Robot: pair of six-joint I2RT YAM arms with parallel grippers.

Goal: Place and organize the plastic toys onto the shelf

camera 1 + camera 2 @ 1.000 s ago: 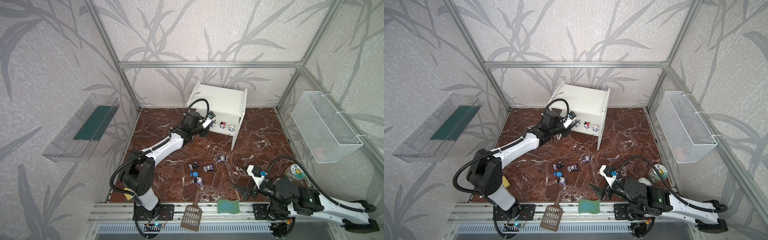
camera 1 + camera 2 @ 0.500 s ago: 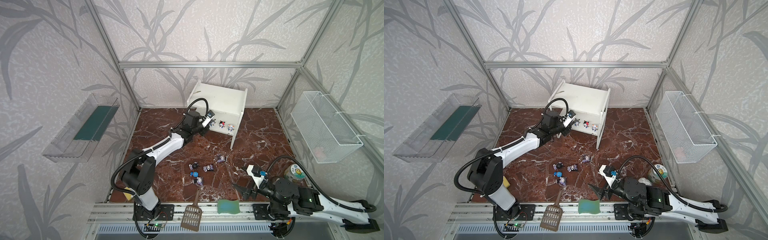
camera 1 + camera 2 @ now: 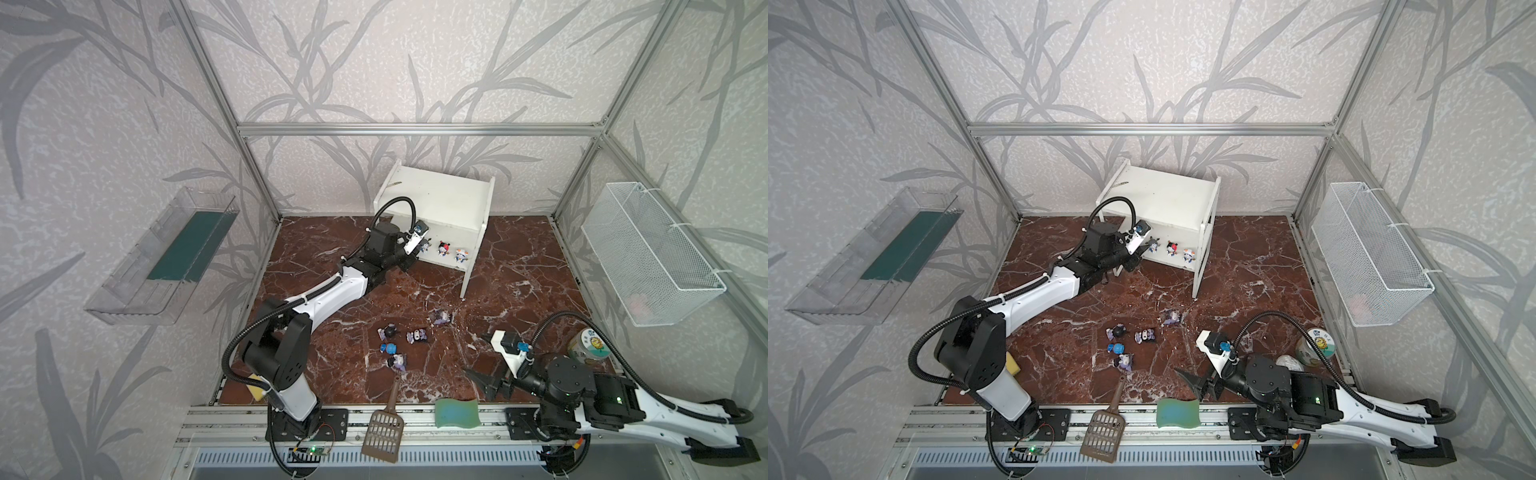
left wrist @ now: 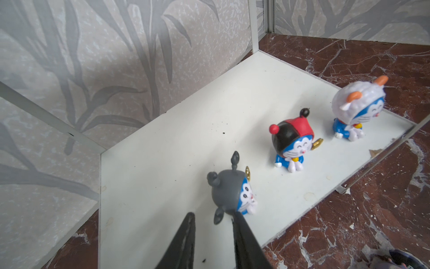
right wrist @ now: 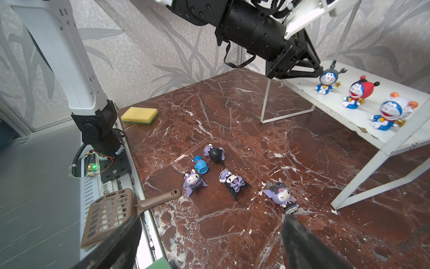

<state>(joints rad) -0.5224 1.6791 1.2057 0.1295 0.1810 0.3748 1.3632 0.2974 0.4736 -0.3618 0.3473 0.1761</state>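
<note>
Shelf far centre, top board bare. Right gripper near right, jaws spread wide, empty. Left gripper at lower board's left end, jaws slightly parted beside upright grey toy, facing near edge. Five floor toys lie flat, centre.

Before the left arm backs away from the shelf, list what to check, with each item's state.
1. Grey-headed toy upright on the shelf lower board: ok.
2. Left gripper jaws parted, toy beyond the tips: ok.
3. Fingertips clear of that toy: cannot tell; one overlaps its base in the wrist view.
4. Red-black toy and white-headed toy standing alongside: ok.
5. All toys shelved: not ok; five toys lie on the floor.
6. Right gripper open and empty: ok.
</note>
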